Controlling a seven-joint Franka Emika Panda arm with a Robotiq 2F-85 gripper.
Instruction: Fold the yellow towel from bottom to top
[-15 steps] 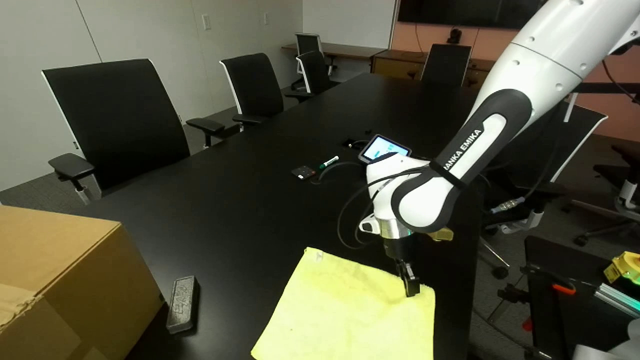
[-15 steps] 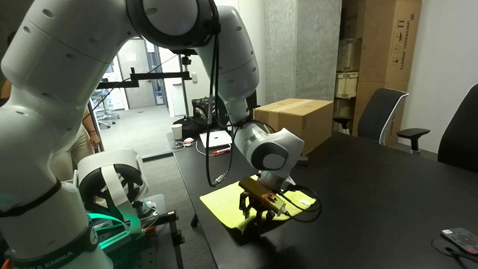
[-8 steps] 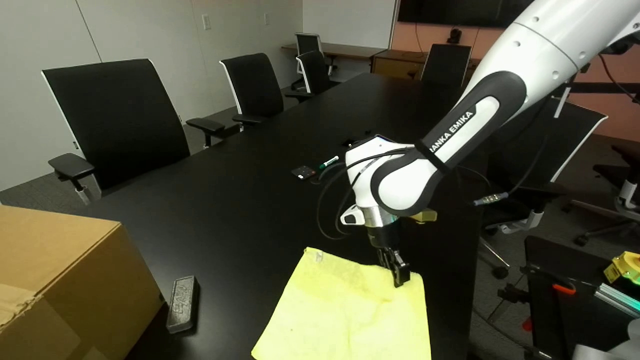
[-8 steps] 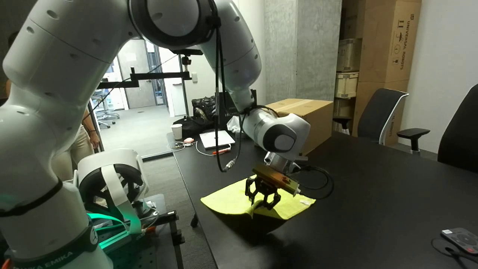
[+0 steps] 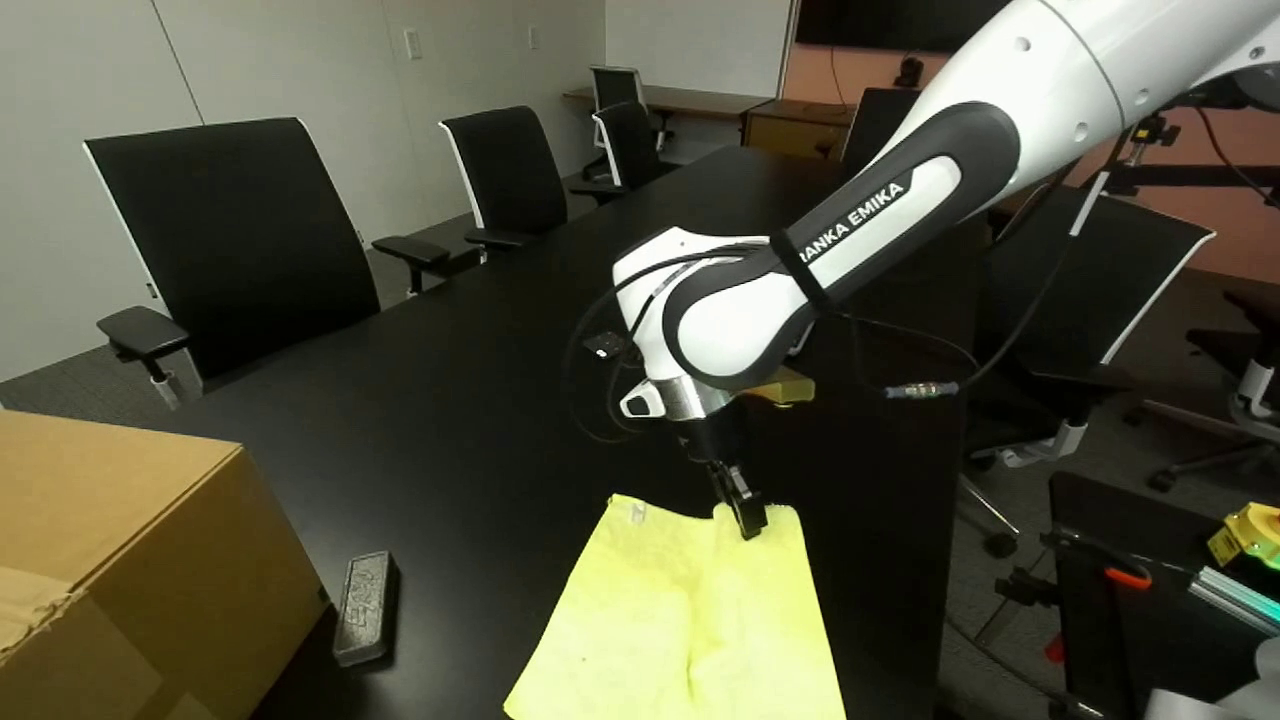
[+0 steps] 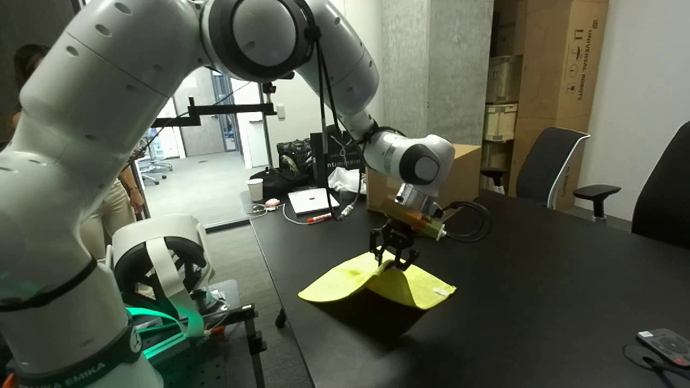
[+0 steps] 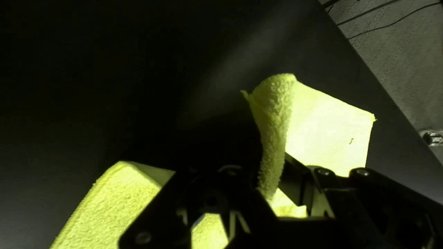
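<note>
The yellow towel (image 5: pixel 640 620) lies on the black table with its near-arm edge lifted. In an exterior view the raised edge of the towel (image 6: pixel 345 280) forms a peak under my gripper (image 6: pixel 389 264), with both corners hanging lower at either side. My gripper (image 5: pixel 750 530) is shut on the middle-right part of that edge and holds it above the table. In the wrist view a pinched fold of towel (image 7: pixel 277 114) stands between the fingers of the gripper (image 7: pixel 271 173); more towel shows at lower left and right. The towel's far edge is cut off in an exterior view.
A cardboard box (image 5: pixel 150 570) and a dark eraser (image 5: pixel 365 608) stand beside the towel. A white laptop (image 6: pixel 312 201), a cup (image 6: pixel 255 189) and a red marker (image 6: pixel 319 218) lie toward the table's far end. A remote (image 6: pixel 666 345) lies at the right edge.
My gripper has risen and moved toward the towel's far side, carrying the held edge up. The towel has gone from nearly flat to a raised peak with folds.
</note>
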